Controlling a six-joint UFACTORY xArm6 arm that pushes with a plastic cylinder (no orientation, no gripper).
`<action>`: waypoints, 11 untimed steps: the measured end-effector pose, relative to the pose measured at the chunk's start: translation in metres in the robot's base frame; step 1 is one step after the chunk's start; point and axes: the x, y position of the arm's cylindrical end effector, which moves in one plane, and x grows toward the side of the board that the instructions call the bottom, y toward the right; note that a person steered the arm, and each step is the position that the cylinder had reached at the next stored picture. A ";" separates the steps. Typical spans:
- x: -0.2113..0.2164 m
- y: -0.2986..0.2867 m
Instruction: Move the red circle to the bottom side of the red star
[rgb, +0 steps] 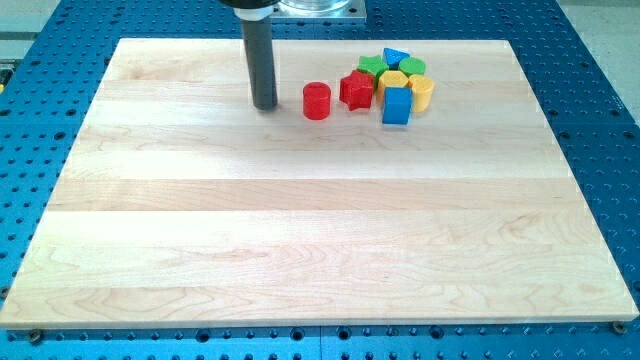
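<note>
Red circle (316, 101) sits just left of the red star (356, 89), upper centre of the surface (300, 230); my tip (265, 106) stands left of it. No jaws show.

- There is one camera view only, so no second view shares any part of the scene with it.
- It looks from above and from the side of the view's bottom, tilted down and facing toward the view's top.
- The wooden tabletop (300, 240) fills nearly the whole frame, and its far edge looks narrower than its near edge.
- The camera stands back far enough to take in all four edges, with a rim of blue perforated base (600, 120) around them.
- The rod (264, 60) enters from the top edge, its mount cut off by the frame.
</note>
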 end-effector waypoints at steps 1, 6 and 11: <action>0.015 0.003; 0.015 0.038; -0.011 0.038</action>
